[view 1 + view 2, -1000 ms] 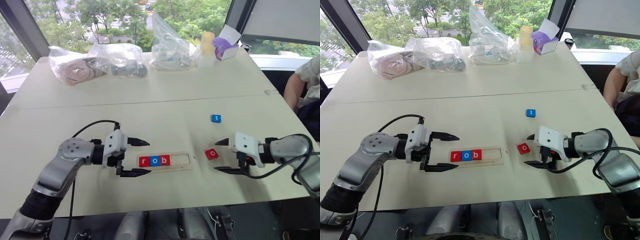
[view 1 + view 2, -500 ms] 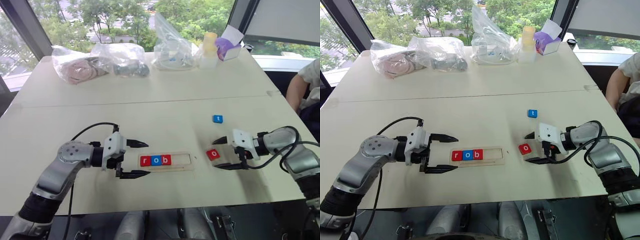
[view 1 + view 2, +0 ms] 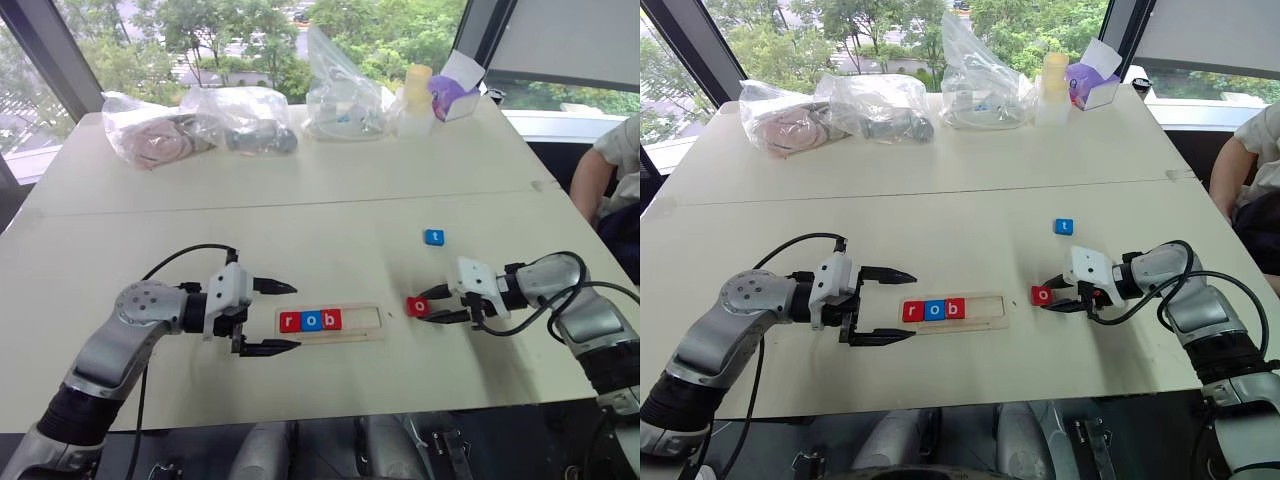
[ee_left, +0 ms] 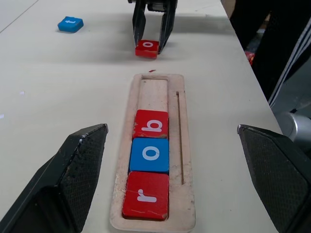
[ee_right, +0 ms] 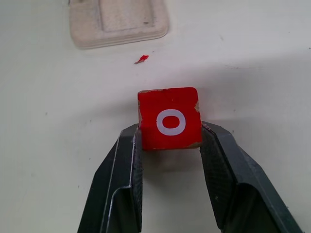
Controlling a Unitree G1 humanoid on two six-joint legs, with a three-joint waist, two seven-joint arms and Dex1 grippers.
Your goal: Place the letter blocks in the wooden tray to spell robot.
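The right gripper (image 5: 170, 145) pinches the red "o" block (image 5: 169, 118) on the desk (image 3: 330, 230), just beside the wooden tray (image 3: 375, 322); the tray holds r, o, b. The left gripper (image 3: 277, 318) stands spread at the tray's other end.

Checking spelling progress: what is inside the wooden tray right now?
The tray holds three tiles in a row: red r, blue o, red b. The remaining slot is bare wood; nothing covers it.

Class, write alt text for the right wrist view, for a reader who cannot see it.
Two black fingers grip a red block printed with a white "o", on a pale table. Beyond it lies the empty end of a wooden tray.
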